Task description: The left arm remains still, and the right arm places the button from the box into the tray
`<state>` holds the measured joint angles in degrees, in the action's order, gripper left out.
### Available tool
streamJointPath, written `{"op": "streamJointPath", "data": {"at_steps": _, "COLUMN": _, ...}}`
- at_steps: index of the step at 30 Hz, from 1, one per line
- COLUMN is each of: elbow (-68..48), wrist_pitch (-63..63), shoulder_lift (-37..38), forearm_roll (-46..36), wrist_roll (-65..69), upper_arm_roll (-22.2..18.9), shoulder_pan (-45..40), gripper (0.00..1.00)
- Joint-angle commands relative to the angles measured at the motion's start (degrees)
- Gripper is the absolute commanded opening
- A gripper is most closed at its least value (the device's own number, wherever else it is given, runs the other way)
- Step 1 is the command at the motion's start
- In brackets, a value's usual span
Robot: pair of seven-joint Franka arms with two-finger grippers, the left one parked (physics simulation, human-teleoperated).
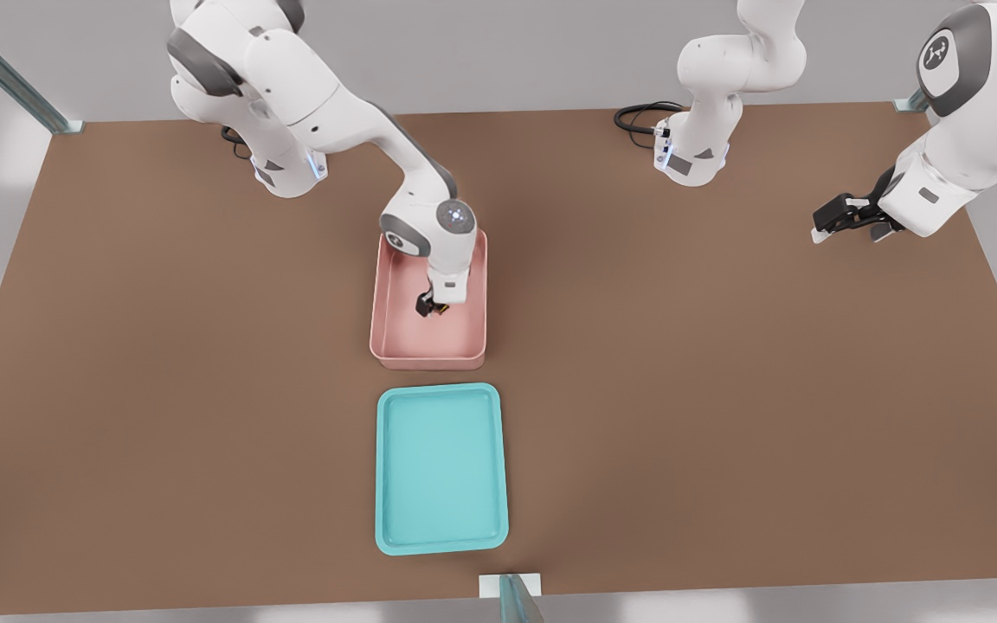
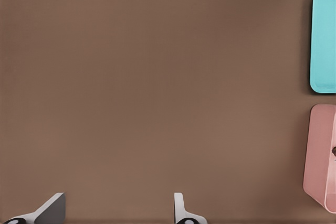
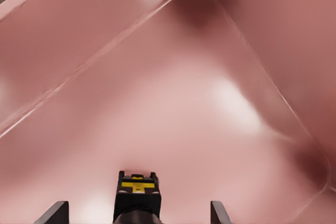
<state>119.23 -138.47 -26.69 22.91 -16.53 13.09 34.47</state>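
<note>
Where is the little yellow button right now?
The button sits inside the pink box, mid-table in the front view, between the open gripper fingers.

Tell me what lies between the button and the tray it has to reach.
The button sits on the box floor under the end effector, fingertips apart on either side. The box's near wall stands between it and the tray; beyond that, only bare table.

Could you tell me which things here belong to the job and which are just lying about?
Job:
- button, on the box floor between the open fingers
- box, pink
- tray, teal, nothing in it
- gripper, down inside the box

Lying about:
- black cable, by the far arm base
- table, only carries the rest
</note>
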Motion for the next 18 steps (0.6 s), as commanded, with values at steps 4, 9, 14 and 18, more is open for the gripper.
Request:
{"op": "streamJointPath", "data": {"at_steps": 4, "elbow": 1.01, "wrist_pitch": -5.14, "shoulder_lift": -1.96, "forearm_roll": 1.17, "wrist_roll": -5.97, "upper_arm_roll": 0.01, "shoulder_pan": 0.51, "gripper": 1.0}}
{"op": "streamJointPath", "data": {"at_steps": 9, "elbow": 2.15, "wrist_pitch": -6.46, "shoulder_lift": -3.36, "forearm_roll": 4.51, "wrist_roll": -8.78, "upper_arm_roll": 0.01, "shoulder_pan": 0.42, "gripper": 1.0}}
{"op": "streamJointPath", "data": {"at_steps": 14, "elbow": 2.15, "wrist_pitch": -5.85, "shoulder_lift": -2.4, "forearm_roll": 4.86, "wrist_roll": -9.22, "upper_arm_roll": 0.01, "shoulder_pan": -0.37, "gripper": 0.66}}
{"op": "streamJointPath", "data": {"at_steps": 18, "elbow": 2.15, "wrist_pitch": -5.67, "shoulder_lift": -1.52, "forearm_roll": 4.87, "wrist_roll": -8.52, "upper_arm_roll": 2.73, "shoulder_pan": -5.11, "gripper": 0.47}}
